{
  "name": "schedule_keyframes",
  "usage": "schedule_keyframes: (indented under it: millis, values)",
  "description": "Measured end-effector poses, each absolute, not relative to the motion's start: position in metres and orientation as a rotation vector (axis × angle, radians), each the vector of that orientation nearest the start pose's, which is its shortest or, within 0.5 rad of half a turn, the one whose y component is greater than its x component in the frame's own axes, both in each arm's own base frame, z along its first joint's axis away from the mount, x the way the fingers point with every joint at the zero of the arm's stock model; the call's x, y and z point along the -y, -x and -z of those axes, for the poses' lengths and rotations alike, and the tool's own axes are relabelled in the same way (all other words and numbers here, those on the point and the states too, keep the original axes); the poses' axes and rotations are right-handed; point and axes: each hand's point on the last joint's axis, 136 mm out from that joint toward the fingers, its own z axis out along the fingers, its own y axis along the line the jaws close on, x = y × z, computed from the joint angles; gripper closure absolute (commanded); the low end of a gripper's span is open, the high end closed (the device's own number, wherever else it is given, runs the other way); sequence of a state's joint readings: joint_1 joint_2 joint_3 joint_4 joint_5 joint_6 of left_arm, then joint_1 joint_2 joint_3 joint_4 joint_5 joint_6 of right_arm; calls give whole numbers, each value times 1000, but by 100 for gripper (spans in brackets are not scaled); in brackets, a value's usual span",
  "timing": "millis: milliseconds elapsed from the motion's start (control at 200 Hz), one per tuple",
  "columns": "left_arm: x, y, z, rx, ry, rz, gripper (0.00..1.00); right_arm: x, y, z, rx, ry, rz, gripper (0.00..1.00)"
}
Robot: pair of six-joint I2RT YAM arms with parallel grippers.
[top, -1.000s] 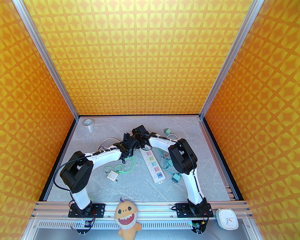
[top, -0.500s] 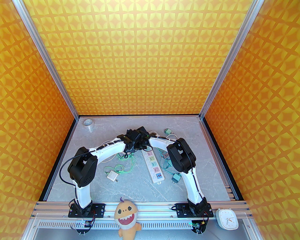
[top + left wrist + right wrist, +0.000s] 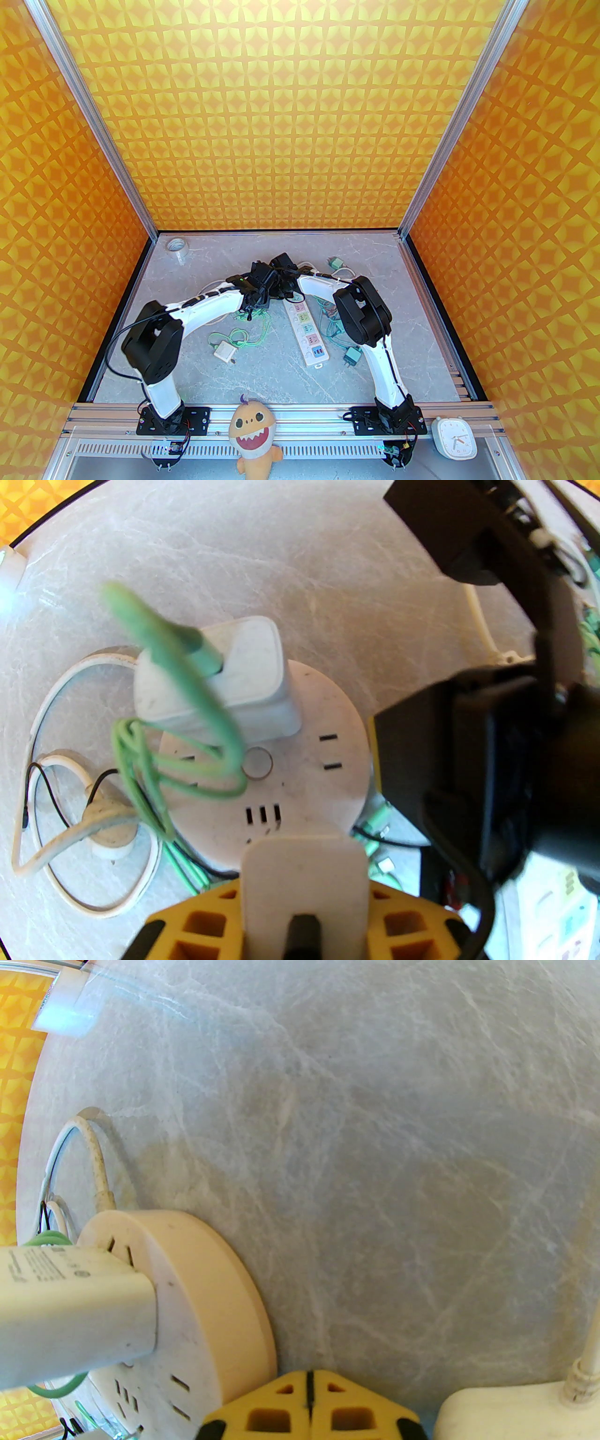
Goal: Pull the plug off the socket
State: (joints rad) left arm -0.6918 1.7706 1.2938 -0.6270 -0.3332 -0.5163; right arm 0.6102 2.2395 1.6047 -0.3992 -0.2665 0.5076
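You'll find the far end of the power strip [image 3: 308, 336] hidden under the wrists [image 3: 268, 282], the green cable [image 3: 174, 645] blurred, and the white charger [image 3: 70, 1307] cut by the left edge.

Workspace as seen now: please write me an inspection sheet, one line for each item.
Surface: grey marble table.
Job's things: white charger plugged into round socket; long power strip, visible outlets free.
Clutter: tape roll, loose charger, green plug.
Tools: left tool closed on white block; right tool shut beside round socket.
Cables: green cable in white charger; white cord looped.
Surroundings: orange walls, toy, clock.
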Motion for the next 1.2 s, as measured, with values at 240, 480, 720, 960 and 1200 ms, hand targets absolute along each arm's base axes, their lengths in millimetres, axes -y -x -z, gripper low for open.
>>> schedule_keyframes:
  millis: [240,480,720,960,1200]
  values:
    - [225,-360,-140,-2489,-95,69,100,-347,-416,-18,-2727,228,-717,98]
    - [195,-339,-149,-2463,-44,70,100,-345,-399,-24,-2666,257,-745,75]
    - [110,-321,-140,-2441,241,17,99,-346,-379,-44,-2603,310,-802,55]
    - [27,-285,-124,-2372,576,-37,94,-349,-384,-67,-2507,324,-841,49]
    - [-19,-255,-90,-2352,808,-113,91,-349,-384,-67,-2506,324,-842,49]
